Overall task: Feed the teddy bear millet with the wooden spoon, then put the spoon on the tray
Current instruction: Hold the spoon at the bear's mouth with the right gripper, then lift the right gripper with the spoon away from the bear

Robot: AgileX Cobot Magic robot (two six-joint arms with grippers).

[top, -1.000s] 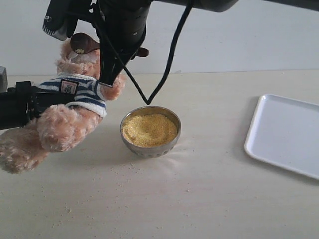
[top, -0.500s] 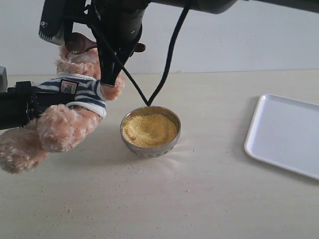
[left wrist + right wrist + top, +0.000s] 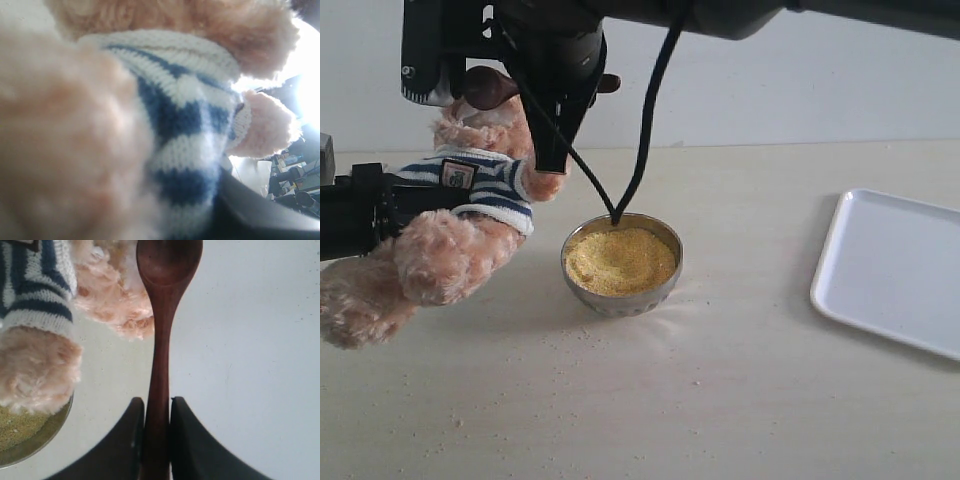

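At the teddy bear's (image 3: 460,240) head, the right gripper (image 3: 157,412) pinches the wooden spoon (image 3: 161,340) by its handle. The handle end has lifted slightly since a second ago (bear, millet (image 3: 620,260) and tray (image 3: 890,270) haven't budged). The left gripper (image 3: 395,205) clamps the bear's body. The chest badge (image 3: 457,175) is too small to read.

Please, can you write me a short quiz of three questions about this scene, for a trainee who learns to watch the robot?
1. True or false: in the exterior view, the bowl of millet stands between the teddy bear and the tray.
2. What does the right gripper hold? A the wooden spoon; B the bowl; C the tray.
3. Fill in: the left gripper holds up the ____.
Key: 1 true; 2 A; 3 teddy bear.
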